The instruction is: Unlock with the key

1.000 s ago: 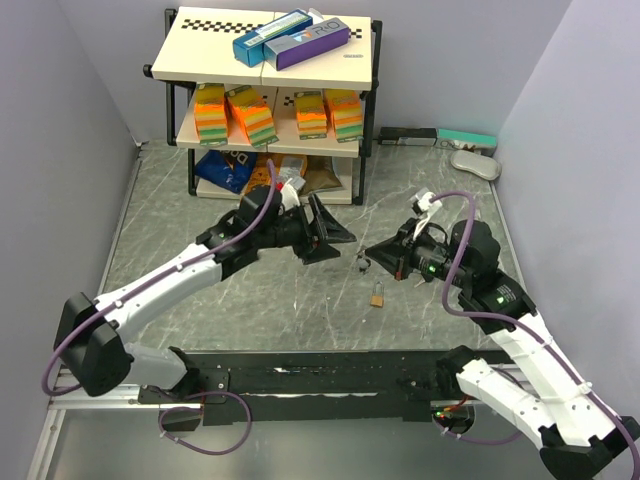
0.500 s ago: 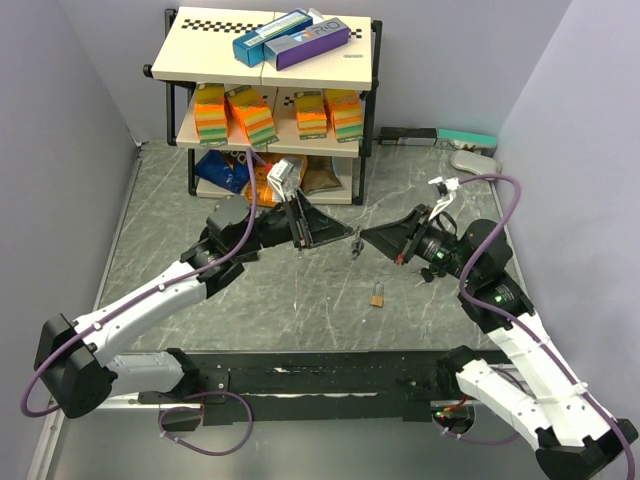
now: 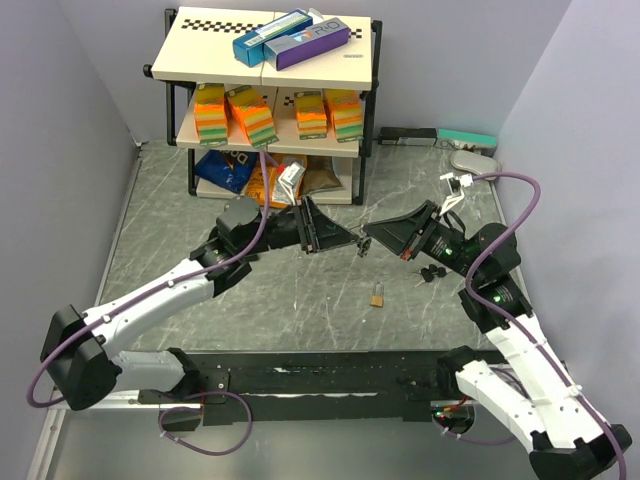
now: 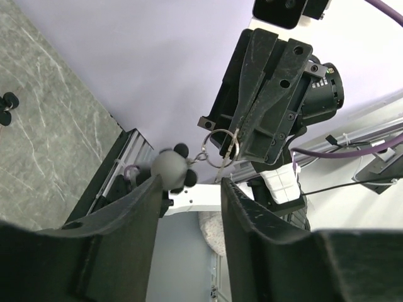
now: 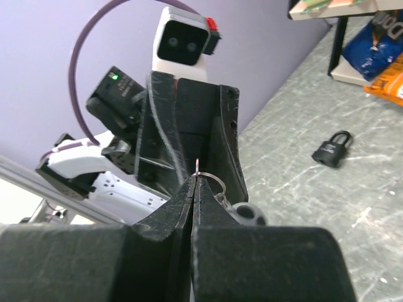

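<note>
Centering the key (image 4: pixel 169 167) ring's grey charm between the left gripper's (image 4: pixel 192 189) 2 parted fingers, then closing squarely, seems best; the right gripper (image 5: pixel 194 182), clamped shut, pinches the ring (image 5: pixel 211 179).

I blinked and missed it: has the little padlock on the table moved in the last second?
No. The padlock lies at the same spot, just as far from the black rail at the near edge.

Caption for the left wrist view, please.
Right hand holds the key ring just ahead of the open left hand.
</note>
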`<move>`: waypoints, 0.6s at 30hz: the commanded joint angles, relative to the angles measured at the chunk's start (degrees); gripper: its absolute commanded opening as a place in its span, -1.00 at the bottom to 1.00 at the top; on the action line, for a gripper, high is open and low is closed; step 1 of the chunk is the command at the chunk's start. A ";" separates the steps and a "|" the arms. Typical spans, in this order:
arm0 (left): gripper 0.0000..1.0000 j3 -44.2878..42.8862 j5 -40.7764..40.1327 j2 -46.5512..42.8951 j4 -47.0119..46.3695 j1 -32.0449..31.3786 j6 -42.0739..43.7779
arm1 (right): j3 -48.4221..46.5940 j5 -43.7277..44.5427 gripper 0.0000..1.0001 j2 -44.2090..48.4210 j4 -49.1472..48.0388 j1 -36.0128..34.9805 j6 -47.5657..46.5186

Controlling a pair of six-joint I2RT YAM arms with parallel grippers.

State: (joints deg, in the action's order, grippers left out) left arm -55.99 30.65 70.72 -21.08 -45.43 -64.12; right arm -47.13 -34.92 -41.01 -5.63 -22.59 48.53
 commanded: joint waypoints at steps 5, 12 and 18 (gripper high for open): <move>-0.19 -0.62 1.08 -0.05 -10.03 -1.06 -1.27 | 0.99 -3.49 -1.00 -0.21 -6.15 1.23 3.94; -0.27 0.00 0.90 -0.58 -11.52 -1.33 -1.45 | 1.34 -4.55 -1.00 -0.73 -6.59 1.41 4.99; -0.40 0.26 0.20 -0.84 -11.44 -1.50 -1.54 | 1.43 -5.34 -1.00 -0.91 -6.15 1.50 5.17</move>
State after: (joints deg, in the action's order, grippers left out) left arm -55.83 30.81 71.55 -29.26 -46.46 -65.54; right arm -46.02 -38.92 -41.89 -8.82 -21.43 52.66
